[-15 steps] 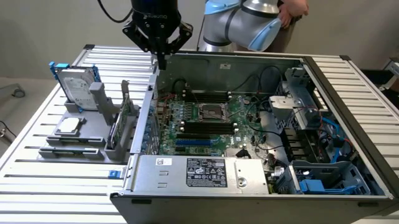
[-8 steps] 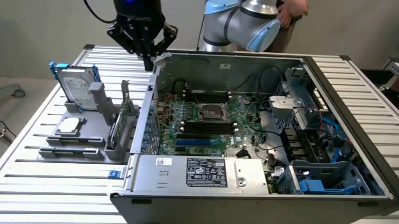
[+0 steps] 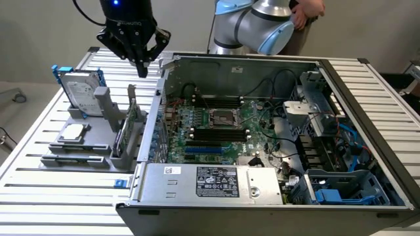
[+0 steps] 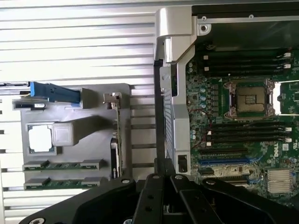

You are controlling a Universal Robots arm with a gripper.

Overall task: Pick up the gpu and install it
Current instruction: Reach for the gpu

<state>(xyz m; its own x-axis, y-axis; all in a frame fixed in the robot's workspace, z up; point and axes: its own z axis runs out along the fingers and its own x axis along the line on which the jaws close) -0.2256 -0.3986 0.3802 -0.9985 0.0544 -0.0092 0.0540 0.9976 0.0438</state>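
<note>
Exterior view: the gripper (image 3: 141,70) hangs with its fingers pressed together, holding nothing, a little above the gpu (image 3: 125,135), which stands on edge in the gray holder (image 3: 72,160) on the tabletop (image 3: 59,196), beside the open computer case (image 3: 217,216).

This looks like a robotics lab or test workshop. A slatted aluminium counter (image 3: 39,196) carries an opened desktop computer case (image 3: 262,219) with its motherboard (image 3: 217,132) bare. At the exterior view's left, a grey fixture (image 3: 78,160) racks loose computer parts. A silver and pale-blue robot arm (image 3: 256,24) stands at the far side, and its black gripper (image 3: 142,73) hangs over the counter. A person's hand (image 3: 308,12) shows beyond it, before a plain wall (image 3: 39,29).
</note>
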